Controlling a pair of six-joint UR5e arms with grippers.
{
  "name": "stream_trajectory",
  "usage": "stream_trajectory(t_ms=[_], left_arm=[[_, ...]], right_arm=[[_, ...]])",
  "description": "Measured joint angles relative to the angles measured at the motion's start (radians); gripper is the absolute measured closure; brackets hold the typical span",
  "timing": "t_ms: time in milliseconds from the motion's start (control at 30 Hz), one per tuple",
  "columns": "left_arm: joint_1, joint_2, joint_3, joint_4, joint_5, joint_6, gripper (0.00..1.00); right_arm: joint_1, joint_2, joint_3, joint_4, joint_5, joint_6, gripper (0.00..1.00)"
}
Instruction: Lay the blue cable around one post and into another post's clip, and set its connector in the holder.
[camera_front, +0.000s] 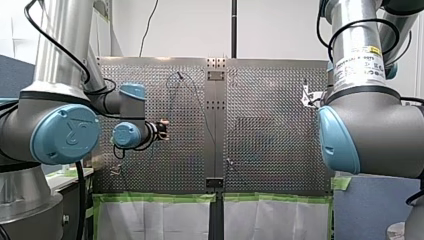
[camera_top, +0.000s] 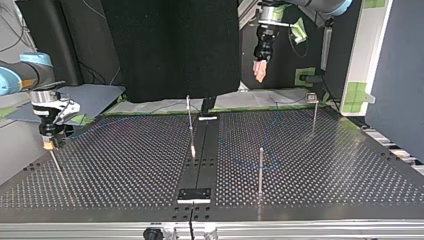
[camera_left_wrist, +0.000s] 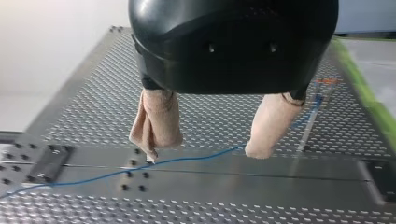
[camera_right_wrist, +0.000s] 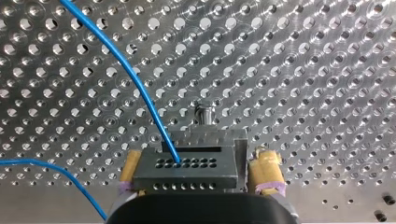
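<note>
The black connector sits in a grey metal holder, with the blue cable running out of its top face. My right gripper stands open around it, one yellow pad on each side; the pad beside the holder's wall stands slightly clear. In the top view this gripper is low at the table's left edge. My left gripper is open, with nothing between its beige pads, and it hangs high above the cable lying on the table. The top view shows it raised behind the table.
Thin upright posts stand on the perforated table: one near the middle, one toward the front, and one with a clip on top at the back right. A black plate lies on the centre strip. Green tape edges the table.
</note>
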Motion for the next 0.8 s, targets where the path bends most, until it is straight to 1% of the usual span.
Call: stream_trajectory(t_ms=[167,800], left_arm=[[0.000,0.000,-0.006,-0.021,-0.004,0.005,0.00],[0.001,0.000,-0.006,-0.007,-0.003,0.002,0.00]], right_arm=[[0.000,0.000,0.000,0.000,0.000,0.000,0.00],[0.000,0.000,0.000,0.000,0.000,0.000,0.00]])
